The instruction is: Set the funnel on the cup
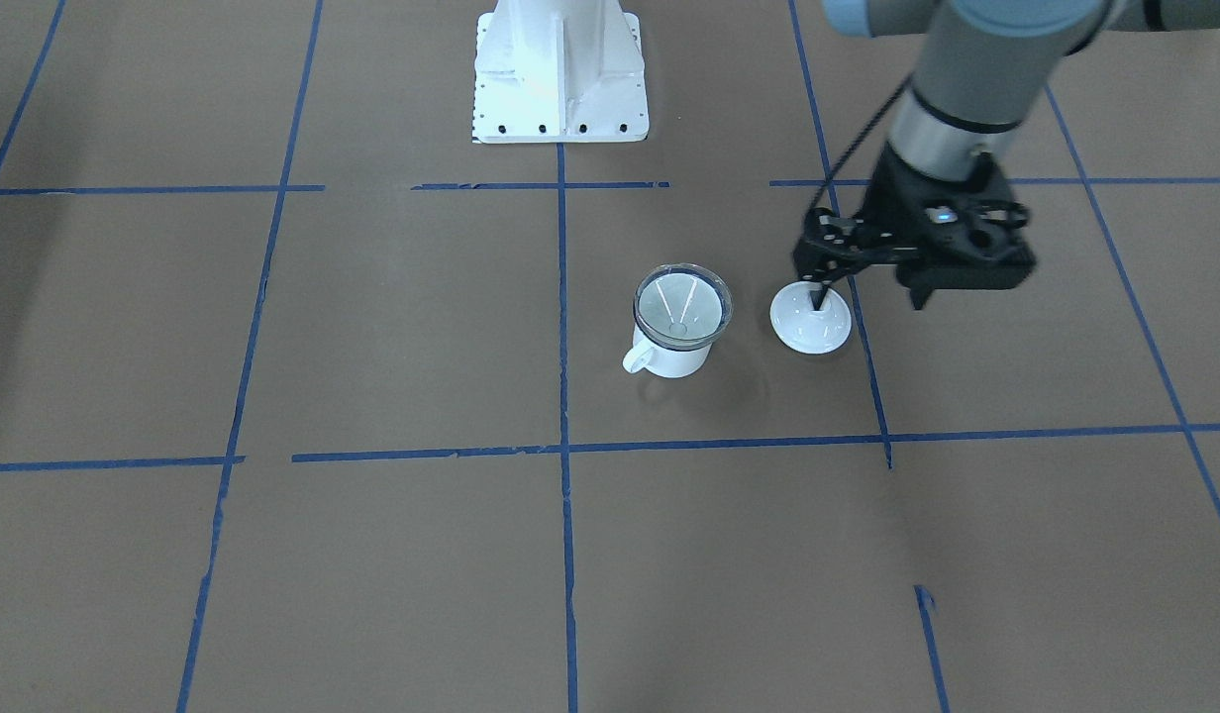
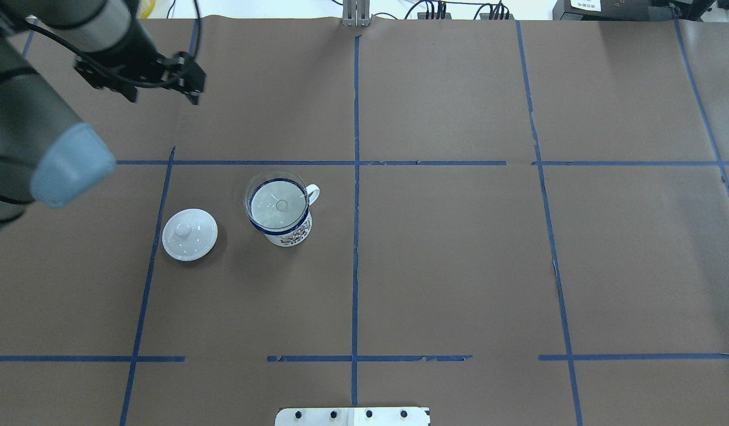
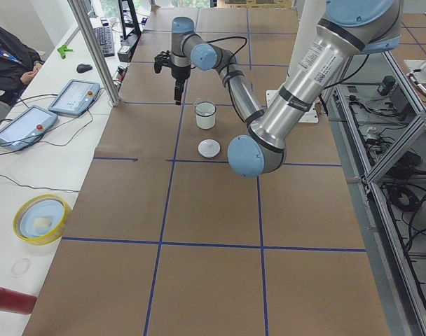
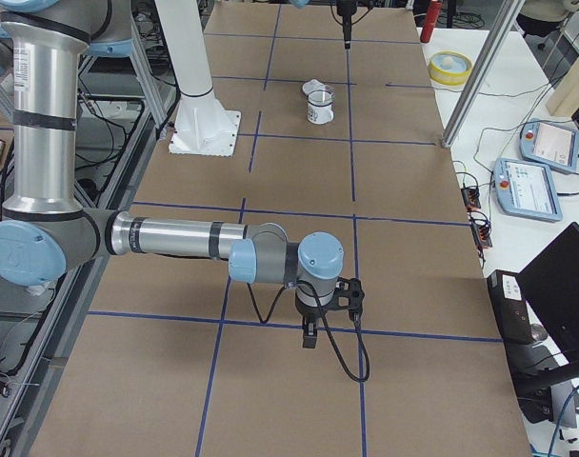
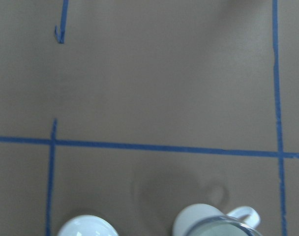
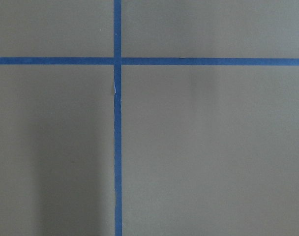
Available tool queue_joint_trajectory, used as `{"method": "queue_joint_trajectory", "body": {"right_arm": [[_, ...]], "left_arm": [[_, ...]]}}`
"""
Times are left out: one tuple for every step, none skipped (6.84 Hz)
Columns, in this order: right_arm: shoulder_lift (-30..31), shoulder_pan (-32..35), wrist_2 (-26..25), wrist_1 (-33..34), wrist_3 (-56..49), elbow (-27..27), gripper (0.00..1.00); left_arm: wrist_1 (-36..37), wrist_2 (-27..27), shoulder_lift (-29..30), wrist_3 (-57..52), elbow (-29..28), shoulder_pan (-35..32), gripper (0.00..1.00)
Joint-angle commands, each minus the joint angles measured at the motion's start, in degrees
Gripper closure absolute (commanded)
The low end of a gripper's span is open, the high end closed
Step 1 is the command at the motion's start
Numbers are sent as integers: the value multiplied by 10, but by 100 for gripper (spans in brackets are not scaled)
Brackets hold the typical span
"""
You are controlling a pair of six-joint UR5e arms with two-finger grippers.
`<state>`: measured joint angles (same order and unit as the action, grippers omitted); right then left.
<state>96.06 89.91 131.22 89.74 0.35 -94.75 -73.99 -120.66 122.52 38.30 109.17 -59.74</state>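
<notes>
The clear funnel (image 1: 681,305) sits in the mouth of the white cup (image 1: 674,358), whose dark blue rim shows through it; both also show in the overhead view, the funnel (image 2: 277,204) on the cup (image 2: 290,234). My left gripper (image 1: 867,297) is open and empty. It hangs above the table beyond the cup on the operators' side, also seen from overhead (image 2: 163,97). The left wrist view catches the cup's top (image 5: 208,223) at its lower edge. My right gripper (image 4: 309,341) shows only in the exterior right view, low over bare table far from the cup; it is open.
A round white knobbed lid (image 1: 811,319) lies flat beside the cup, under my left gripper's side. A white post stands at the table's edge. Blue tape lines cross the brown table. Tablets (image 3: 73,96) and a yellow bowl (image 3: 40,218) sit on a side bench.
</notes>
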Motion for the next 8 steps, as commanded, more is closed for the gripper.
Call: {"method": "queue_joint_trajectory", "body": {"right_arm": [[0, 0, 0, 0, 0, 0, 0], [0, 0, 0, 0, 0, 0, 0], [0, 0, 0, 0, 0, 0, 0], [0, 0, 0, 0, 0, 0, 0], [0, 0, 0, 0, 0, 0, 0], [0, 0, 0, 0, 0, 0, 0], [0, 0, 0, 0, 0, 0, 0], [0, 0, 0, 0, 0, 0, 0]], "left_arm": [[-11, -48, -98, -315, -39, -172, 0], [-15, -48, -126, -439, -83, -235, 0], [-16, -68, -167, -517, -116, -293, 0], [-36, -126, -217, -529, -167, -343, 0], [-113, -135, -282, -522, -177, -351, 0], [-150, -135, -327, -520, -178, -351, 0], [-146, -134, -333, -520, -173, -353, 0], [-143, -144, -334, -519, -174, -371, 0]]}}
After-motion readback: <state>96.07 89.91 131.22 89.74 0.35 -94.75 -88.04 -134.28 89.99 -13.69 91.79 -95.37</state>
